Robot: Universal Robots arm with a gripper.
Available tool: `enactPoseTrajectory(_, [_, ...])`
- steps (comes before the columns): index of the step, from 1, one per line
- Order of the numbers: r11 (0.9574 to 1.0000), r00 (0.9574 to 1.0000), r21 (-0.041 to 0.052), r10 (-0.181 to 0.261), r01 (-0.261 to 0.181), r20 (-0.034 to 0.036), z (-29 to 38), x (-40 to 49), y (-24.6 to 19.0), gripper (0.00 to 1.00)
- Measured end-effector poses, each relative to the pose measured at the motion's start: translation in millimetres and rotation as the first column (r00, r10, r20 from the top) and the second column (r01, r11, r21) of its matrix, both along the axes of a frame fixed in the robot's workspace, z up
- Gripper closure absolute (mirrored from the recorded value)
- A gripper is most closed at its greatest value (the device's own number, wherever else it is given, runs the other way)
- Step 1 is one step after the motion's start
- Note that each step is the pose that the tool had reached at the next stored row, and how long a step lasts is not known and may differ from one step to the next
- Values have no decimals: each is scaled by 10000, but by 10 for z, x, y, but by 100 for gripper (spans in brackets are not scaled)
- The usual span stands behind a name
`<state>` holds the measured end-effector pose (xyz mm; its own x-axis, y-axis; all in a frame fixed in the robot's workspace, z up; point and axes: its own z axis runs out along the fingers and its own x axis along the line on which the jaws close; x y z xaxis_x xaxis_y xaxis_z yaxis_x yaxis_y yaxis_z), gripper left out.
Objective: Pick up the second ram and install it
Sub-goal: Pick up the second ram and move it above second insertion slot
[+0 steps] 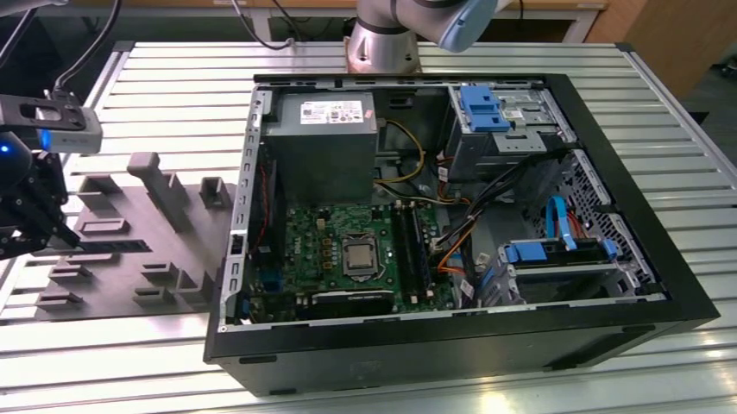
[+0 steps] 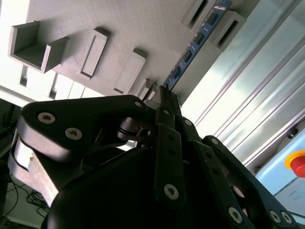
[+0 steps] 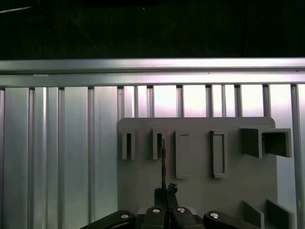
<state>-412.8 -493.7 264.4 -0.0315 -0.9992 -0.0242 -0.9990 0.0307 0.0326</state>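
Observation:
The second ram is a thin dark strip lying low over the grey fixture plate at the exterior view's left. My gripper is shut on one end of it. In the second wrist view the ram runs away from the gripper, showing a row of small blocks, and its far end passes between light grey uprights. The first wrist view shows the ram edge-on, reaching from the gripper to a slotted upright. Whether it still touches the plate is unclear.
An open black computer case lies at the middle and the exterior view's right, with a green board, its long black slots, a grey power supply, cables and blue drive brackets. The slatted metal table carries everything. A red button sits nearby.

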Motion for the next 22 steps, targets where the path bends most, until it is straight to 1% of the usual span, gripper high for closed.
enactPoseTrajectory(22, [10000,10000,0,0,0,0,65,0,0,88])
